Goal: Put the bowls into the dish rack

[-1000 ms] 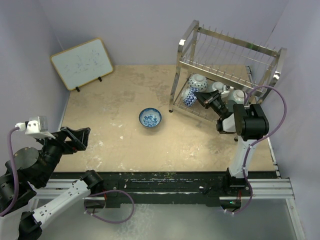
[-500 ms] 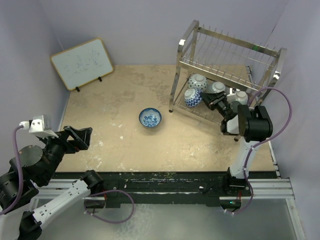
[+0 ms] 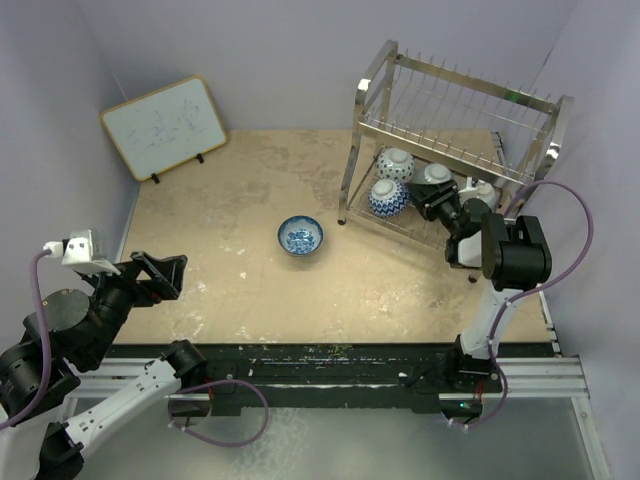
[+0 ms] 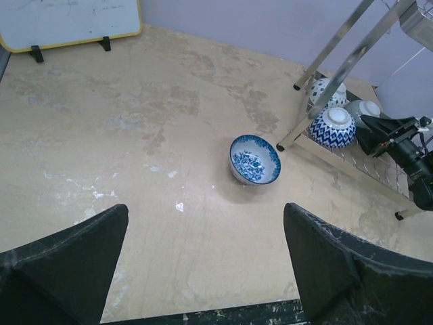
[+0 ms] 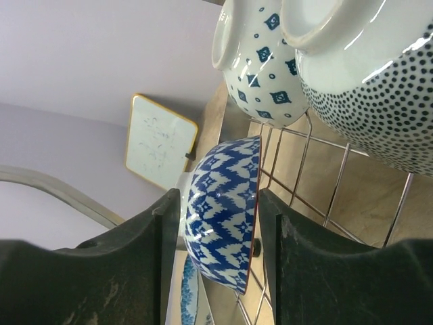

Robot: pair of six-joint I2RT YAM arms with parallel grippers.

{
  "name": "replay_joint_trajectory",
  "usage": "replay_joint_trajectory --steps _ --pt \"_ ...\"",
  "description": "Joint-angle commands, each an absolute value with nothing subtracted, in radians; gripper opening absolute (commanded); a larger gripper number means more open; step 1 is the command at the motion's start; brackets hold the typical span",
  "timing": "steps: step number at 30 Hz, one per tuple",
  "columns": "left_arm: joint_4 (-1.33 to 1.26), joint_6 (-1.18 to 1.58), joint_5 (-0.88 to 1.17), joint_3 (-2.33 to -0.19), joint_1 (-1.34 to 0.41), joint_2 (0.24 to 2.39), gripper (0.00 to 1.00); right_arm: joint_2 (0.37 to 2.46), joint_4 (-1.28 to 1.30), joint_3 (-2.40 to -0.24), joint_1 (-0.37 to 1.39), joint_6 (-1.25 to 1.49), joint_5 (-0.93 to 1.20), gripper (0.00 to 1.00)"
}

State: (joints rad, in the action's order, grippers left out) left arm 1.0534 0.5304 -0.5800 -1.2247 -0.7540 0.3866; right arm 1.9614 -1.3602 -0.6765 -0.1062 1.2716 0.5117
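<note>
The silver wire dish rack (image 3: 455, 95) stands at the far right. On its lower tier rest several bowls: a blue zigzag one (image 3: 387, 198) (image 5: 223, 210) upside down, a diamond-patterned one (image 3: 396, 162) (image 5: 260, 68) and a dotted one (image 3: 436, 176) (image 5: 379, 88). My right gripper (image 3: 428, 198) (image 5: 220, 196) is open just to the right of the zigzag bowl, its fingers flanking it with thin gaps. A blue floral bowl (image 3: 300, 236) (image 4: 255, 159) sits upright mid-table. My left gripper (image 3: 160, 275) (image 4: 203, 223) hovers open and empty at the near left.
A framed whiteboard (image 3: 163, 127) (image 4: 67, 20) leans at the far left corner. The rack's legs (image 3: 347, 190) stand right of the floral bowl. Purple walls close in the table on three sides.
My right gripper has opened off the blue zigzag bowl and drawn back to the right; the bowl rests upside down in the rack. The left arm shifted slightly.
</note>
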Motion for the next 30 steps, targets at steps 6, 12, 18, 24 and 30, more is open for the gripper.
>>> replay_joint_trajectory --steps 6,12,18,24,30 --pt "1.003 0.512 -0.572 -1.215 -0.758 0.393 0.99 1.876 -1.275 -0.672 -0.121 1.192 0.437 0.57" --pt "1.0 0.513 -0.57 -1.209 -0.758 0.39 0.99 1.832 -1.243 -0.655 -0.121 1.16 0.417 0.6" --pt "0.999 0.517 -0.565 -1.206 -0.758 0.387 0.99 1.783 -1.196 -0.652 -0.121 1.122 0.403 0.61" --pt "0.995 0.519 -0.567 -1.197 -0.758 0.387 0.99 1.765 -1.247 -0.645 -0.119 1.104 0.437 0.61" --pt "0.987 0.518 -0.563 -1.191 -0.758 0.389 0.99 1.75 -1.287 -0.642 -0.083 1.092 0.5 0.62"
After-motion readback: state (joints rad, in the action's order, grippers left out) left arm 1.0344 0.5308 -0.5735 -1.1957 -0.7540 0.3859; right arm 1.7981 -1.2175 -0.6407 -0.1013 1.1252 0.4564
